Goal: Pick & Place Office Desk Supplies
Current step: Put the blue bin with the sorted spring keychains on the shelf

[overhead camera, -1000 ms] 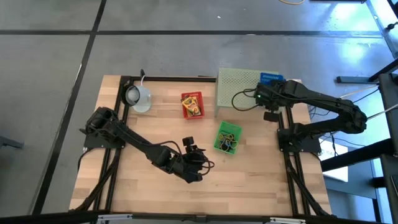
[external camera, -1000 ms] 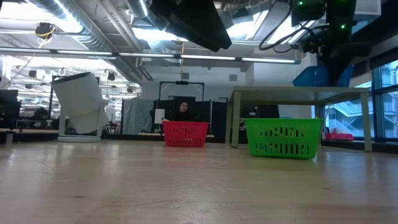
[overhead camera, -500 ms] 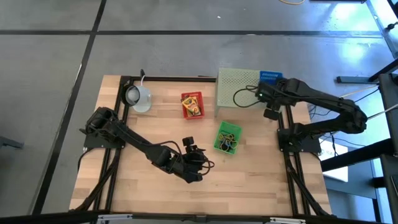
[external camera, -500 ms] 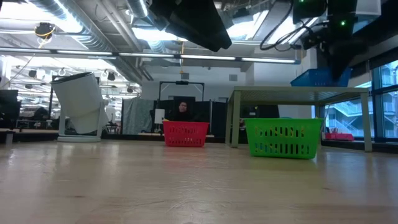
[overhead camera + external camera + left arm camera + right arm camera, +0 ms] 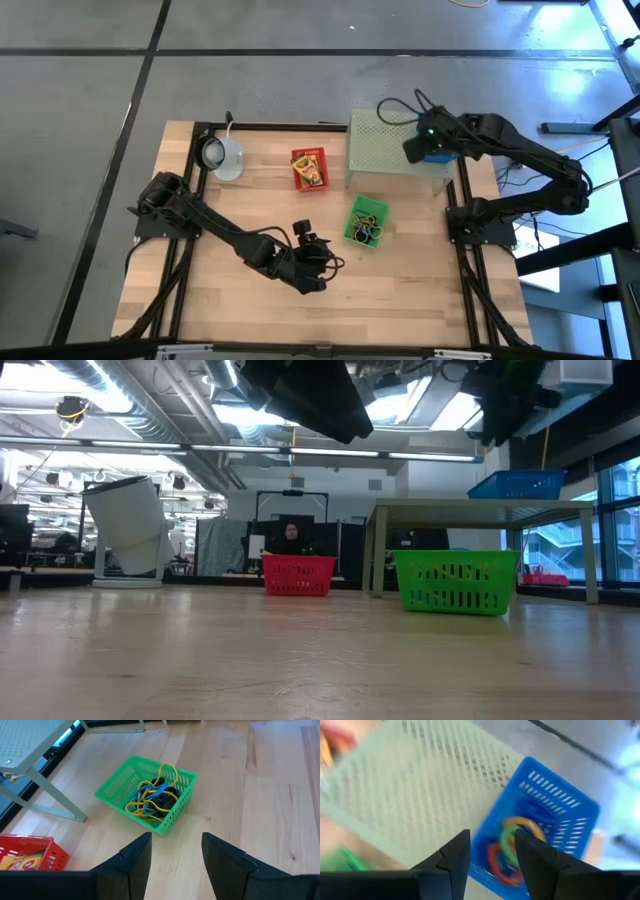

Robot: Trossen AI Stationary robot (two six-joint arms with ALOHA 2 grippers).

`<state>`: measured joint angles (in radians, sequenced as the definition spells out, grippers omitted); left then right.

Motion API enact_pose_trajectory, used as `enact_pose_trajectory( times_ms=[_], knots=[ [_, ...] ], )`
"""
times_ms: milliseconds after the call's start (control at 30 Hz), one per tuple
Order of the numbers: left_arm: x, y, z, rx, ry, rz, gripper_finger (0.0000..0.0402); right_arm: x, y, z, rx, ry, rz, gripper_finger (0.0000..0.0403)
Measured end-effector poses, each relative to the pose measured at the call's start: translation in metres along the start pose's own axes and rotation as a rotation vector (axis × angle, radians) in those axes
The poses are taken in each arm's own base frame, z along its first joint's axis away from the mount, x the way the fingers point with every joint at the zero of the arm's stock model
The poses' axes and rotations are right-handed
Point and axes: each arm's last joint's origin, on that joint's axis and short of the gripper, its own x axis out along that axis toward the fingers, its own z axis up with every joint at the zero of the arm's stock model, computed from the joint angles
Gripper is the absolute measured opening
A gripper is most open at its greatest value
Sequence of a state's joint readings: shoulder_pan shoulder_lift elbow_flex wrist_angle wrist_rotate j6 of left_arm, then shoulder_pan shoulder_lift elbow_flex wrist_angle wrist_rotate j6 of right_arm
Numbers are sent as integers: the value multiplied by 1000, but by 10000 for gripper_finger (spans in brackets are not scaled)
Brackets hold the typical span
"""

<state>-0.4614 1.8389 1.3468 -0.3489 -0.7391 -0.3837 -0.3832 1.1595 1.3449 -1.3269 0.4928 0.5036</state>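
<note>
Table (image 5: 420,290): R hand (image 5: 418,148) now off blue basket (image 5: 540,840), above stand (image 5: 385,140).

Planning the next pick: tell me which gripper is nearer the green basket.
Left. The left gripper sits just beside the green basket, toward the table's front. The right gripper hovers farther off, over the perforated stand.

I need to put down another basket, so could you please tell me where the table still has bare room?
The wooden table is bare along its near edge and right of the left hand. Bare wood also lies between the white tilted cylinder and the left arm. The far strip is crowded: red basket, green basket, pale green perforated stand.
</note>
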Motion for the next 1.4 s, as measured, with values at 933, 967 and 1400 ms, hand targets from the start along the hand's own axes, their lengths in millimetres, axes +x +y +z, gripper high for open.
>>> enact_pose_trajectory(
  times_ms=[933, 967, 1400],
  knots=[
    [0, 1, -1, -3, 12, 5, 168, 85, 17, 35, 142, 144, -231, 158],
    [0, 1, -2, -4, 13, 5, 168, 85, 17, 35, 142, 144, -231, 158],
    [0, 0, -2, -12, 16, -4, 168, 87, 17, 33, 163, 148, -237, 158]
  ],
)
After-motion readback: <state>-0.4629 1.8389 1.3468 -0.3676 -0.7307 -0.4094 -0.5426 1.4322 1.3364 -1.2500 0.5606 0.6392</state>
